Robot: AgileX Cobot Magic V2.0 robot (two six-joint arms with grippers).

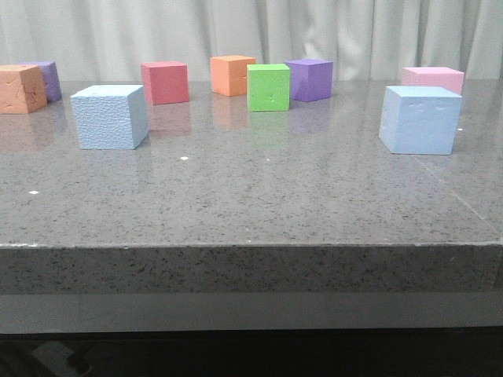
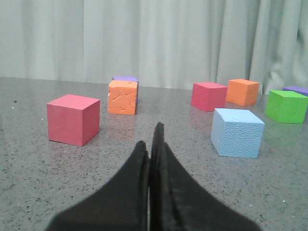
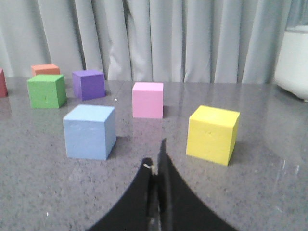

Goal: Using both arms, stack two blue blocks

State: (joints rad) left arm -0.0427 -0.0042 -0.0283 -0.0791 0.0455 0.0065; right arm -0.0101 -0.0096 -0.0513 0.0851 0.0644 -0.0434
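Note:
Two pale blue blocks stand apart on the grey table. One blue block (image 1: 110,117) is at the left and also shows in the left wrist view (image 2: 237,133). The other blue block (image 1: 420,118) is at the right and also shows in the right wrist view (image 3: 90,131). My left gripper (image 2: 152,139) is shut and empty, low over the table, short of its block. My right gripper (image 3: 156,156) is shut and empty, short of its block. Neither gripper shows in the front view.
Red (image 1: 165,82), orange (image 1: 232,75), green (image 1: 268,86), purple (image 1: 310,79) and pink (image 1: 433,78) cubes stand along the back. Another orange cube (image 1: 21,89) and a purple one (image 1: 45,78) are far left. A red cube (image 2: 72,119) and a yellow cube (image 3: 213,134) lie near the grippers.

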